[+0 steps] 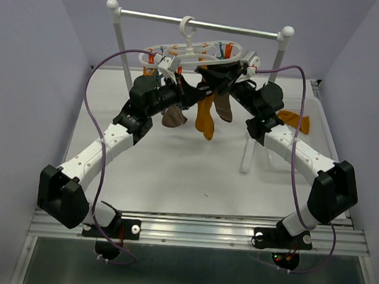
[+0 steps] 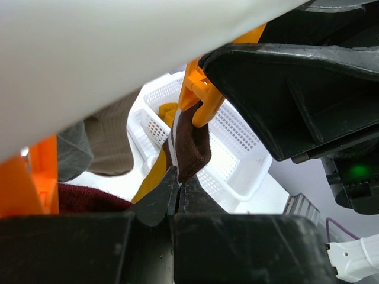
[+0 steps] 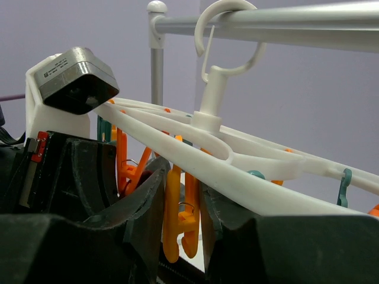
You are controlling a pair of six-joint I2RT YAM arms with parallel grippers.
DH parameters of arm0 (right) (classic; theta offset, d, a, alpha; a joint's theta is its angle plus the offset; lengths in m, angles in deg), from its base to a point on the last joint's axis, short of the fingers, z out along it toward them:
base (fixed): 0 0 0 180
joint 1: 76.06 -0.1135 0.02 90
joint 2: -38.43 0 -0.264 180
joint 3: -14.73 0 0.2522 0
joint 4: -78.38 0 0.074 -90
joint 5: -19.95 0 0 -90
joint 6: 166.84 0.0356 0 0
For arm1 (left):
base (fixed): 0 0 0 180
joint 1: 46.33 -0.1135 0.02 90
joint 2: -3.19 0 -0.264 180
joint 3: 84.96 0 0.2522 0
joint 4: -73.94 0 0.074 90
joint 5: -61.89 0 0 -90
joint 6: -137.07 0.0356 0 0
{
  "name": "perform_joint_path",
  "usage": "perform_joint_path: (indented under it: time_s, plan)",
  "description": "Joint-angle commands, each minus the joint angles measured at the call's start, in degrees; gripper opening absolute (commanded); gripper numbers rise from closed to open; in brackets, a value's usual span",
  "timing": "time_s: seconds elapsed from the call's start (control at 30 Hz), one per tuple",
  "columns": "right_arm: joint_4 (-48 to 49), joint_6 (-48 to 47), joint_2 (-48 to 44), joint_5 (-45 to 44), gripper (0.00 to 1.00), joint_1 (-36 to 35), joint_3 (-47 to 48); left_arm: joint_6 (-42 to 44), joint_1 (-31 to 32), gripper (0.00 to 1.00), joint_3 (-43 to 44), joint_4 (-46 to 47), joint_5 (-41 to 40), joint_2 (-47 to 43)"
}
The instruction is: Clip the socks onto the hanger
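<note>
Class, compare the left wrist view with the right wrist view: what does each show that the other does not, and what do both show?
Only the left wrist view: a brown sock hanging from an orange clip, its lower end pinched in the shut left gripper, with a white basket behind.
Only the right wrist view: the rack's metal crossbar, the hanger's hook over it, and the right gripper closed around an orange clip.
Both: the white hanger frame and its orange clips.
</note>
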Motion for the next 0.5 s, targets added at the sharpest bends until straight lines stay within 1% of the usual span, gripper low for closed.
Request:
perform_joint_path:
  time_s: [0.0, 0.37, 0.47]
  plan:
    - [2.2, 0.4, 0.2, 5.9, 0.01, -0.4, 0.7, 1.0, -0.4, 0.0, 0.9, 3.7, 2.8, -0.6]
    - [2.2, 2.1, -0.5, 9.5, 0.01, 0.2, 0.0, -0.3, -1.5, 0.0, 0.7, 4.9, 4.0, -0.6]
    - [2.2, 1.8, -0.6, 10.1, 0.01, 0.7, -0.2, -0.1, -1.7, 0.0, 0.7, 5.7, 5.4, -0.6]
